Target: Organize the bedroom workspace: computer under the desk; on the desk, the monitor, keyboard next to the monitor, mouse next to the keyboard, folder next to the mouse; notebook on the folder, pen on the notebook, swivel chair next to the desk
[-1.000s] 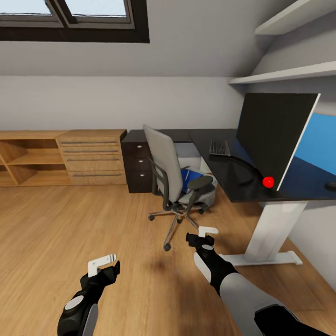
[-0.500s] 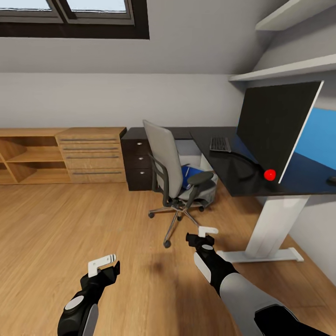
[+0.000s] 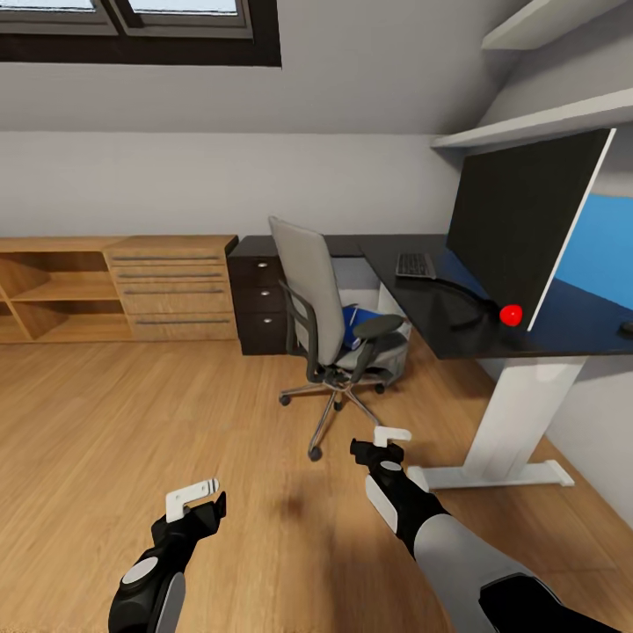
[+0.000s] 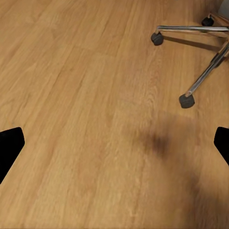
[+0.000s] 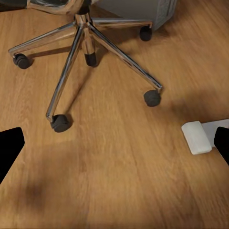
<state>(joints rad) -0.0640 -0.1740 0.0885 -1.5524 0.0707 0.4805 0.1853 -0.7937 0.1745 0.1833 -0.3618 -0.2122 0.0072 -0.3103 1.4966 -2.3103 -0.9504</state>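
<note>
The swivel chair stands in front of the black desk, its back turned to me. The blue folder lies on its seat. On the desk are the monitor, the keyboard and, at the far right, a small dark mouse. The computer sits on the floor under the desk, behind the chair's chrome base. My left gripper and right gripper hang open and empty over the floor, short of the chair. Notebook and pen are out of view.
Light wooden low cabinets line the back wall to the left. The desk's white leg and foot stand right of my right gripper. Wall shelves hang above the desk. Wooden floor lies open ahead and to the left.
The whole view has drifted a little, so the camera has sunk slightly lower. Both arms hold the same pose and both grippers stay open.
</note>
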